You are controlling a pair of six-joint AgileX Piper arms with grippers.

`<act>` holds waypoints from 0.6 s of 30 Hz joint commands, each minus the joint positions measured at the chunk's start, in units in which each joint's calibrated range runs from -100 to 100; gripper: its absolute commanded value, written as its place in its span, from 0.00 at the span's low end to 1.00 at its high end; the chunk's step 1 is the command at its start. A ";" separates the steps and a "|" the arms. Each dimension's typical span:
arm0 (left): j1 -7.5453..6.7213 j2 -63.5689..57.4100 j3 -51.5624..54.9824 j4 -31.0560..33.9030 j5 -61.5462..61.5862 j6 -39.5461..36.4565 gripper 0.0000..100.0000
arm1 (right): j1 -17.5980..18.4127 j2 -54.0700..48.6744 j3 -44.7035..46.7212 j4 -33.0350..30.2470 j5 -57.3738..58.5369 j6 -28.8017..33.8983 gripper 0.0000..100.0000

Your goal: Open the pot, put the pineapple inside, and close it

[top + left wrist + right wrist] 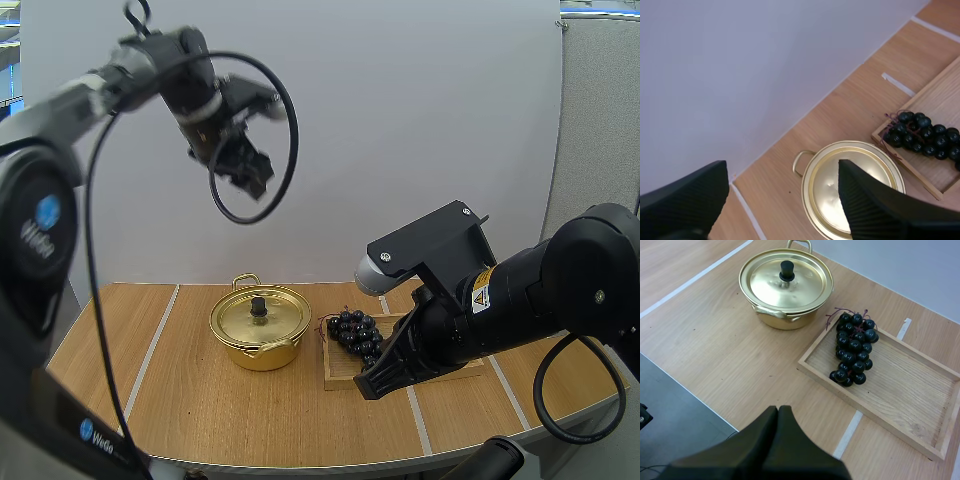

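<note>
Here the pot [262,350], lid [250,318] on, sits on the bench [200,400], with grapes [357,335] just right on the tray [900,390]. The left gripper [245,165] hangs open above; the right gripper [777,412] is closed near the tray.

You've got a robotics lab setup here. Robot arm [530,295] over a wooden worktop [220,410] marked with white tape lines [152,345]. Plain white screen [420,120] behind, grey partition [595,110] beside.

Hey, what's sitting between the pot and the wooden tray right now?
Nothing: the right wrist view shows bare table between the pot and the wooden tray. The grapes lie on the tray's end nearest the pot.
</note>
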 commanded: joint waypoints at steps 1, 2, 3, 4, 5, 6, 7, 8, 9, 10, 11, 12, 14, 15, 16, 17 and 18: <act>-0.11 -5.40 -0.63 2.22 0.72 -0.87 1.00 | -0.25 -0.54 0.07 -0.02 -1.17 0.14 0.00; -0.11 -7.19 -0.63 3.47 0.72 -0.87 1.00 | -0.25 -0.54 0.07 -0.02 -1.17 0.14 0.00; -0.11 -8.91 -0.63 4.59 0.72 -0.87 1.00 | -0.25 -0.54 0.07 -0.02 -1.17 0.14 0.00; -0.11 -10.30 -0.63 5.29 0.72 -0.87 1.00 | -0.25 -0.54 0.07 -0.02 -1.17 0.14 0.00; -0.11 -11.93 -0.63 5.92 0.72 -0.87 1.00 | -0.25 -0.54 0.07 -0.02 -1.17 0.14 0.00; -0.11 -13.53 -0.63 5.92 0.72 -0.87 1.00 | -0.25 -0.54 0.07 -0.02 -1.17 0.14 0.00; -0.11 -15.08 -0.63 5.92 0.72 -0.87 1.00 | -0.25 -0.54 0.07 -0.02 -1.24 0.14 0.00; -0.11 -16.55 -0.63 5.92 0.72 -1.18 1.00 | -0.25 -0.54 0.07 -0.02 -1.24 0.14 0.00; -0.11 -17.97 -0.63 5.92 0.72 -1.68 1.00 | -0.25 -0.54 0.07 -0.02 -1.24 0.14 0.00; -0.11 -19.33 -0.63 5.92 0.72 -2.02 1.00 | -0.25 -0.54 0.07 -0.02 -1.24 0.14 0.00; -0.11 -20.60 -0.63 5.92 0.72 -2.08 1.00 | -0.25 -0.54 0.07 -0.02 -1.24 0.14 0.00; -0.11 -21.47 -0.63 5.92 0.72 -2.21 1.00 | -0.25 -0.54 0.07 -0.02 -1.24 0.14 0.00; -0.11 -23.76 -0.63 5.92 0.72 -2.89 1.00 | -0.25 -0.54 0.07 -0.02 -1.24 0.14 0.00; -0.11 -25.01 -0.63 5.92 0.72 -3.13 1.00 | -0.25 -0.54 0.07 -0.02 -1.24 0.14 0.00; -0.11 -26.23 -0.63 5.92 0.72 -3.50 1.00 | -0.25 -0.54 0.07 -0.02 -1.24 0.14 0.00; -0.11 -27.18 -0.63 5.92 0.72 -4.12 1.00 | -0.25 -0.54 0.07 -0.02 -1.24 0.14 0.00; -0.11 -28.42 -0.63 5.92 0.72 -4.36 1.00 | -0.25 -0.54 0.07 -0.02 -1.24 0.14 0.00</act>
